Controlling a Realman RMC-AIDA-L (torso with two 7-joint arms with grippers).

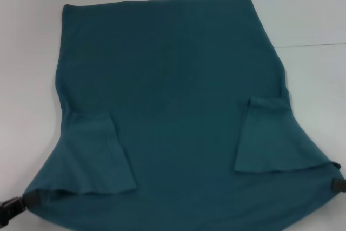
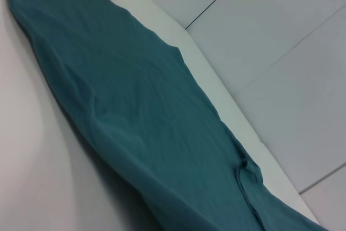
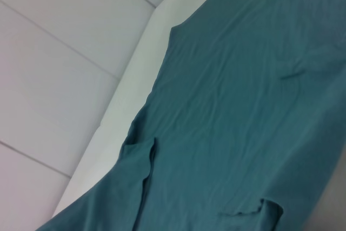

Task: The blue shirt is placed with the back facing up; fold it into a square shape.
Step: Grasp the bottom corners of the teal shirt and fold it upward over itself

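Note:
The blue shirt [image 1: 173, 79] lies spread over the white table, plain side up, its far hem straight along the back. Both sleeves are folded inward onto the body, one on the left [image 1: 102, 155] and one on the right [image 1: 270, 133]. My left gripper [image 1: 27, 198] is at the near left corner, shut on the fabric, which is drawn out to a point there. At the near right corner my right gripper [image 1: 338, 184] pinches the cloth the same way. The wrist views show the shirt [image 2: 135, 106] [image 3: 243, 106] sloping away over the table, with no fingers in view.
White table [image 1: 303, 9] shows around the shirt on the far, left and right sides. In the wrist views the table edge [image 2: 227, 96] [image 3: 124, 96] runs close beside the shirt, with a white panelled wall beyond it.

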